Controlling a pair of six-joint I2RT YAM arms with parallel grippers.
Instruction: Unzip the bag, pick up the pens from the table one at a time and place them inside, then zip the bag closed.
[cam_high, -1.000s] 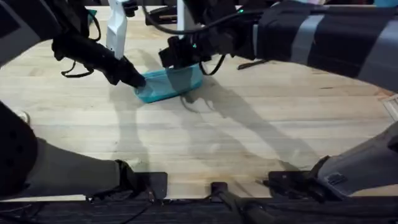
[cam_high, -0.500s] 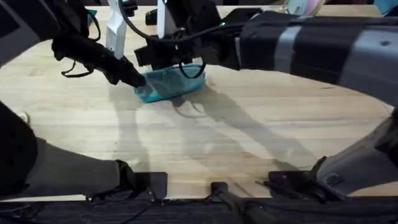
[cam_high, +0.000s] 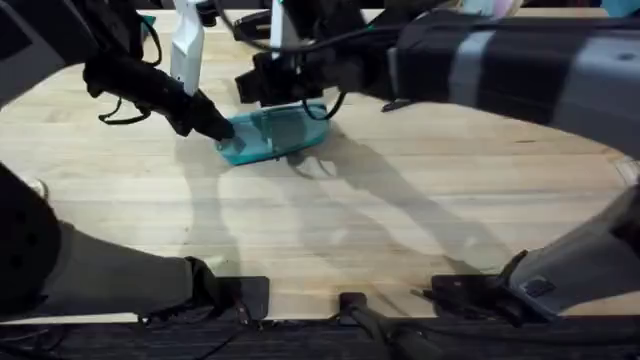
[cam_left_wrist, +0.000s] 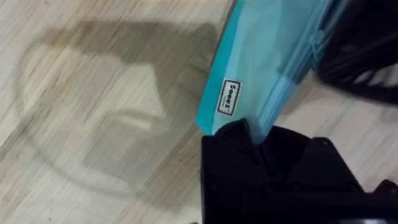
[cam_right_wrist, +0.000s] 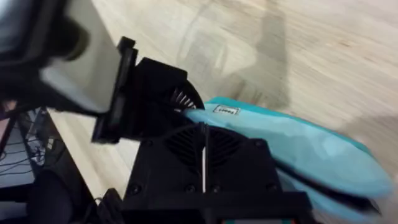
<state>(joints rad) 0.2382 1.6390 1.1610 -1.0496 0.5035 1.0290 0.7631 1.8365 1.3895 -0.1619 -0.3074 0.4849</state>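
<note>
The teal bag (cam_high: 272, 135) lies on the table (cam_high: 400, 220) at the far middle, its white label (cam_left_wrist: 227, 98) near its left end. My left gripper (cam_high: 222, 128) is shut on that end; in the left wrist view its black fingers (cam_left_wrist: 249, 140) pinch the teal fabric (cam_left_wrist: 267, 56). Over the bag's far long edge hovers my right gripper (cam_high: 285, 92). Its fingers (cam_right_wrist: 203, 155) are pressed together just above the bag (cam_right_wrist: 305, 152), and what they pinch is hidden. The pens are out of view.
A white upright part (cam_high: 187, 45) stands behind the left gripper. The right arm (cam_high: 500, 60) spans the far right of the table. Both arm bases (cam_high: 230, 295) sit along the near edge. Bare wood stretches between the bag and the bases.
The right gripper swung left along the bag's far edge, then back a little right. The bag has kept nearly the same place and shape. The left gripper held still.
</note>
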